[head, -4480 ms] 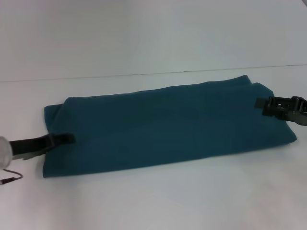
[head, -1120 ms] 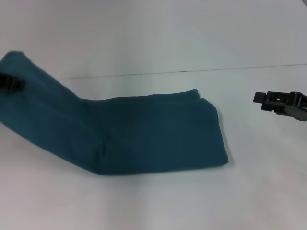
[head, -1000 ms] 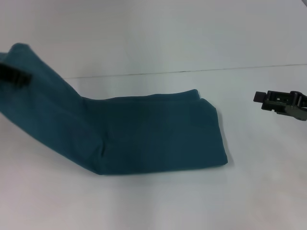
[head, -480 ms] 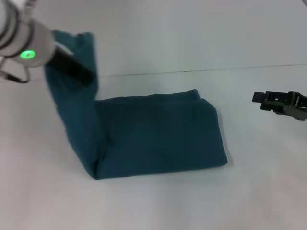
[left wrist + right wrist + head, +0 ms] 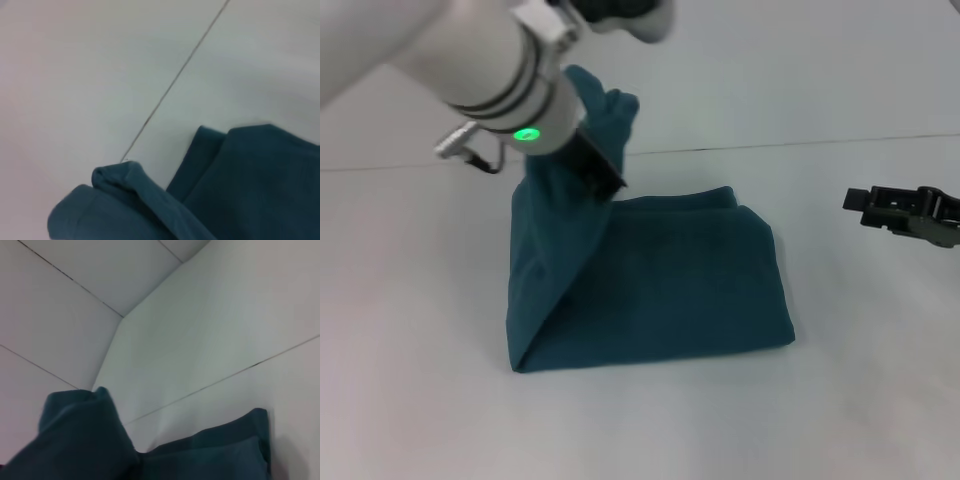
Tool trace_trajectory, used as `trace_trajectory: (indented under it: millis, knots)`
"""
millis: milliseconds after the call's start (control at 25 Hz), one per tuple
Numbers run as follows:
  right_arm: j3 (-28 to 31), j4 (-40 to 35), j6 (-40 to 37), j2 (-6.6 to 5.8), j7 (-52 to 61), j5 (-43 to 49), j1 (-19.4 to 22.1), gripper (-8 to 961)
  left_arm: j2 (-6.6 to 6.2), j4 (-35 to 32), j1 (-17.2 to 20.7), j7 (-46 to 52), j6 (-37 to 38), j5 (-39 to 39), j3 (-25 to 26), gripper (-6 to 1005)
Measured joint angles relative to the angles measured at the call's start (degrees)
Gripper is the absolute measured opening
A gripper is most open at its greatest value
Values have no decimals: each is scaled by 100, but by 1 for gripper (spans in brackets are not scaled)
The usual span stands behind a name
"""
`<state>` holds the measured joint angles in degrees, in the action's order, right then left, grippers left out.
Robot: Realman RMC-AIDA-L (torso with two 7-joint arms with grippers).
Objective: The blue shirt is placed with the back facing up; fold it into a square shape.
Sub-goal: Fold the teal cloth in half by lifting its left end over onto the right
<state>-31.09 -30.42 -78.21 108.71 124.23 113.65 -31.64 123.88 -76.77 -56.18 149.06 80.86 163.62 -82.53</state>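
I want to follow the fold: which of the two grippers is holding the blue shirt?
The left gripper: it grips the lifted end of the blue shirt above the flat part. The right gripper is apart from the shirt, to its right.

The blue shirt (image 5: 660, 285) lies mid-table (image 5: 410, 400), its left end lifted over itself, right gripper (image 5: 865, 203) well apart.

Head view: high, facing forward and down, taking in the whole white table (image 5: 650, 430). Left wrist view: close, angled down over the blue shirt (image 5: 250, 190). Right wrist view: low, from the right; all three share the shirt's lifted end.
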Motion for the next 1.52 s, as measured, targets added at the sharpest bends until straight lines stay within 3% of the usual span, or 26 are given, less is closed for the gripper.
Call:
trace_trajectory:
  millis: [240,600,1200,1440,1520]
  knots:
    - [-11,2,24,4,5,0,-17,613,9,649,-389,155,-502,7,-790,114]
    - [-16,2,87,8,12,-1,-28,613,47,1235,-809,172,-896,12,-1202,114]
    - [-64,10,172,18,18,2,-61,614,57,1470,-796,122,-1297,8,-1494,114]
    - [-67,10,215,18,22,7,-65,614,56,1378,-716,117,-1473,10,-1541,171]
    - [-69,10,235,18,23,9,-69,614,57,1245,-644,112,-1523,14,-1546,259]
